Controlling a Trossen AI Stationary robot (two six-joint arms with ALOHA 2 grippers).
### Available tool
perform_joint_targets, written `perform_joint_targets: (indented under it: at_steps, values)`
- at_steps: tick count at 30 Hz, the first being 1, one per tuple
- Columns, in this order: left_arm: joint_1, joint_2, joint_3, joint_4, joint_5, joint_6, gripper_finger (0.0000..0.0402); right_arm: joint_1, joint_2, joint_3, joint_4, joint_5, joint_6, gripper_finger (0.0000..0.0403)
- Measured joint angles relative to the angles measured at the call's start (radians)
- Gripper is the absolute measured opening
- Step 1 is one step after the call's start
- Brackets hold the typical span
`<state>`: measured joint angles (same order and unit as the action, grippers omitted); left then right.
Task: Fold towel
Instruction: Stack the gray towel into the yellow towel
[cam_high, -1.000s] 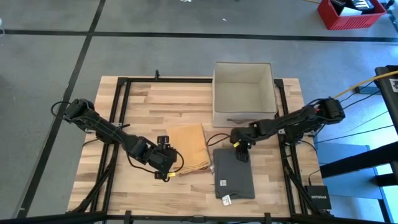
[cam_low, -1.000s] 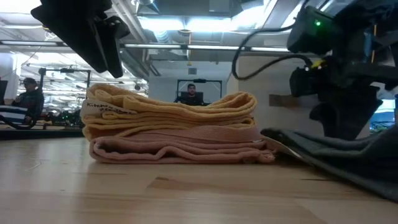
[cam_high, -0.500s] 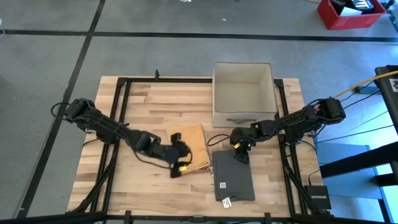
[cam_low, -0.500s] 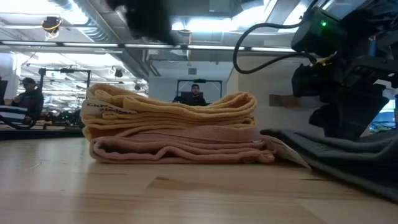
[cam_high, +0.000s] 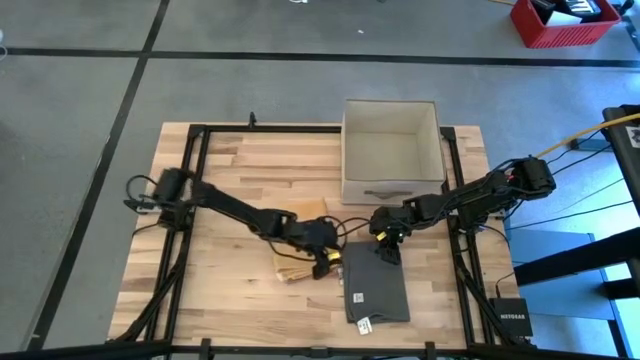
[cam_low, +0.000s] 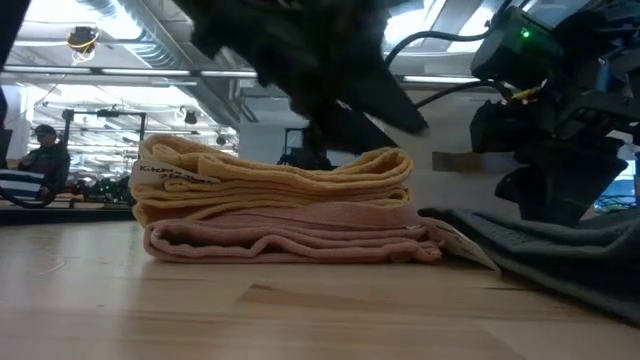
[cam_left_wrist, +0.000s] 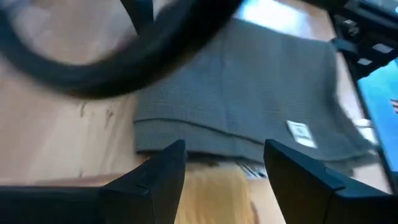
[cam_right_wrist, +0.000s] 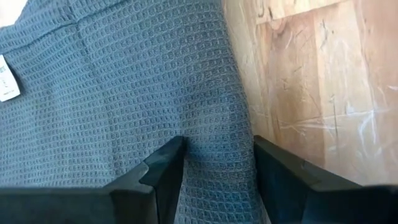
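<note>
A folded grey waffle towel lies flat near the table's near edge, a white tag at its near end. Left of it sits a stack of a folded yellow towel on a folded pink one. My left gripper hovers open over the stack's right side, by the grey towel's left edge; its arm hides much of the stack from above. My right gripper is part open at the grey towel's far end. My right gripper has the grey towel's far end, at its right-hand edge, between the two fingers. It comes from above, pointing down. Cloth bulges in the gap, with a crease beside one finger. The rest of the towel lies on the table.
An open grey-white box stands on the table's far right part, just beyond my right gripper. Black frame rails run along the table's sides. Bare wood lies far and left of the stack. People sit in the room behind.
My left arm has swung from the near-left of the table toward the right, crossing over the yellow stack until its gripper hangs at the grey towel's left edge. The towels have kept their places.
</note>
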<state>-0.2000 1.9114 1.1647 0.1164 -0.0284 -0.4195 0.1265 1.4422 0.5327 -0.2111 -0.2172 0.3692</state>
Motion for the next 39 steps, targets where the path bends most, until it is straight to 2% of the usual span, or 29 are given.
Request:
perform_joint_targets:
  at_steps: [8,11,17,19,23,25,30,35,39]
  values:
    - [0.083,0.189,0.138,0.001,0.002,0.005,0.0208,0.0,0.0,0.0,0.02,0.012,-0.001,0.0185]
    - [0.114,0.23,0.152,0.02,0.004,-0.02,0.0208,0.0,0.001,0.0,0.03,0.015,-0.008,0.0185]
    - [0.138,0.287,0.154,0.099,0.07,-0.045,0.0208,-0.001,0.001,0.0,0.036,0.022,-0.017,0.0185]
    - [0.138,0.289,0.154,0.106,0.124,-0.039,0.0208,-0.001,0.001,0.0,0.038,0.023,-0.02,0.0185]
    - [0.136,0.289,0.155,0.12,0.298,-0.029,0.0208,-0.001,0.001,0.0,0.04,0.026,-0.032,0.0185]
    - [0.13,0.289,0.155,0.124,0.346,-0.038,0.0208,-0.001,0.001,0.0,0.043,0.028,-0.036,0.0185]
    - [0.115,0.289,0.156,0.093,0.313,-0.009,0.0208,0.004,0.002,-0.001,0.08,0.03,-0.036,0.0185]
    - [0.113,0.29,0.154,0.112,0.303,-0.018,0.0207,0.042,0.007,-0.001,0.12,0.075,-0.055,0.0185]
    - [0.112,0.291,0.154,0.101,0.296,-0.008,0.0177,0.051,0.022,0.001,0.123,0.089,-0.062,0.0185]
